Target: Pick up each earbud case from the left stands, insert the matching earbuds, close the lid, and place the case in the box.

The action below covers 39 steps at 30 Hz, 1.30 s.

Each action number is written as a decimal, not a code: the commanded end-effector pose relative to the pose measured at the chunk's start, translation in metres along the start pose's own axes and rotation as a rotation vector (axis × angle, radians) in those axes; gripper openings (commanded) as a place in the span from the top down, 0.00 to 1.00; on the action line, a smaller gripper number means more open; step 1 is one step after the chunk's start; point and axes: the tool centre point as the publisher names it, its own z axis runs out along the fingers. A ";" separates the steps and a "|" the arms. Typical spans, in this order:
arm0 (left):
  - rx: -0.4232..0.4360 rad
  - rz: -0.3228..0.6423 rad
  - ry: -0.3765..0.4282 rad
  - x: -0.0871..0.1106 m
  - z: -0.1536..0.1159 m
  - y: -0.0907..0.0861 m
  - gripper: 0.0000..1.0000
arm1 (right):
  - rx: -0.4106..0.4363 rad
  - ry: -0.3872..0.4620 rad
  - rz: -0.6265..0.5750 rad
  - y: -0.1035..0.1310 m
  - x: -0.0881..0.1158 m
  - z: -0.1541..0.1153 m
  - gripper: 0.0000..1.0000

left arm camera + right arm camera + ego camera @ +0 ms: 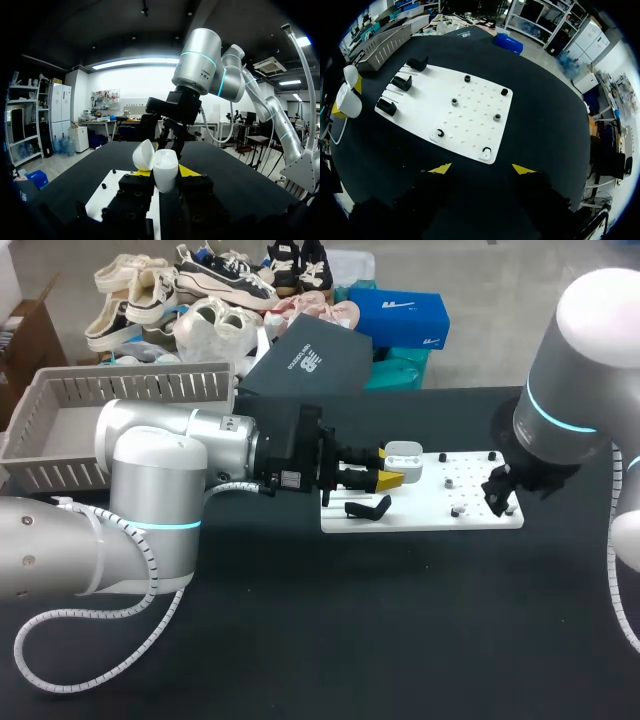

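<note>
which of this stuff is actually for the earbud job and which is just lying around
For the job: open earbud case in the left gripper, black stands, white board, grey basket.
Lying about: dark grey box behind the board.

— Left arm?
— My left gripper [165, 172] lies level, stretched to the right, fingers clamped on the case [161, 167] from both sides.
— And the right?
— My right gripper [481, 169] points straight down, fingers spread apart.
</note>
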 end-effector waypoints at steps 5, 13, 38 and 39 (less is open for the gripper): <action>0.000 0.001 0.000 0.000 0.000 0.000 1.00 | -0.006 0.027 0.004 -0.003 -0.003 0.014 0.38; 0.000 0.001 0.000 0.000 0.000 0.000 1.00 | -0.021 0.045 0.007 -0.003 -0.005 0.021 0.42; 0.000 0.001 0.000 0.000 0.000 0.000 1.00 | -0.047 0.068 0.020 -0.003 -0.007 0.033 0.57; 0.000 0.001 0.000 0.000 0.000 0.000 1.00 | -0.048 0.067 0.021 -0.004 -0.007 0.033 0.57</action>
